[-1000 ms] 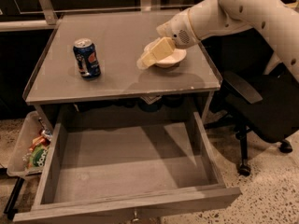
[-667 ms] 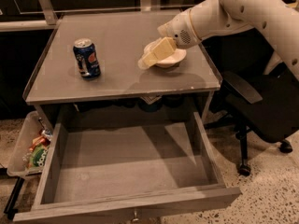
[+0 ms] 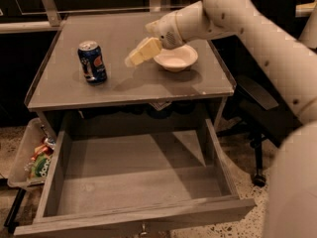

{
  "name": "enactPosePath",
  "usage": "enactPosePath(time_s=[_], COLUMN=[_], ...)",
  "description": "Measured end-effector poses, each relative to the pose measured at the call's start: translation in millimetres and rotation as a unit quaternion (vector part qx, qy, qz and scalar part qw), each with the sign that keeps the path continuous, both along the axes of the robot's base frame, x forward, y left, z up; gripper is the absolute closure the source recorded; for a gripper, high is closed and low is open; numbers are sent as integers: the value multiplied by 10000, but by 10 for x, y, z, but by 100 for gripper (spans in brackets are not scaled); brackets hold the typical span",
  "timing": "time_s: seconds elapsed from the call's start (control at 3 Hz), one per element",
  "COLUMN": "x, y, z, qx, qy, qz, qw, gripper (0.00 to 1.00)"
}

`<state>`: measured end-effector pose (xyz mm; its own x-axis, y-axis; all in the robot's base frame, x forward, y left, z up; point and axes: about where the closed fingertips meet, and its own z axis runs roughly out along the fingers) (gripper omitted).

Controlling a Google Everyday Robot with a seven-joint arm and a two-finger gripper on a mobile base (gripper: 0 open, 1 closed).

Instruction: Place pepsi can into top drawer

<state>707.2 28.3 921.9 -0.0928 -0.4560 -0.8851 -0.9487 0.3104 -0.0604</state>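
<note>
The pepsi can point(image 3: 92, 62), dark blue with a silver top, stands upright on the left part of the grey tabletop point(image 3: 124, 86). The top drawer point(image 3: 133, 217) is pulled out wide below the tabletop, and nothing lies in it. My gripper point(image 3: 133, 57) reaches in from the right above the tabletop, between the can and a white bowl point(image 3: 176, 58), pointing left towards the can. It is to the right of the can and does not touch it. It holds nothing.
The white bowl sits on the right part of the tabletop under my arm point(image 3: 237, 19). A clear plastic bin of snack packets point(image 3: 34, 157) stands on the floor at the left. An office chair point(image 3: 257, 108) is at the right.
My gripper has moved left, off the bowl and towards the can. The can, bowl and drawer have not moved.
</note>
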Motion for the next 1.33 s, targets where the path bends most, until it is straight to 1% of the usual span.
enactPosePath(time_s=[0.33, 0.67, 1.0, 1.33], x=[246, 242, 261, -107], y=[401, 544, 813, 986], z=[-27, -2, 72, -40], qx=[224, 181, 403, 654], qy=[-45, -77, -132, 286], qz=[270, 333, 419, 401], qw=[9994, 9993, 9982, 9966], gripper=[0, 0, 0, 0])
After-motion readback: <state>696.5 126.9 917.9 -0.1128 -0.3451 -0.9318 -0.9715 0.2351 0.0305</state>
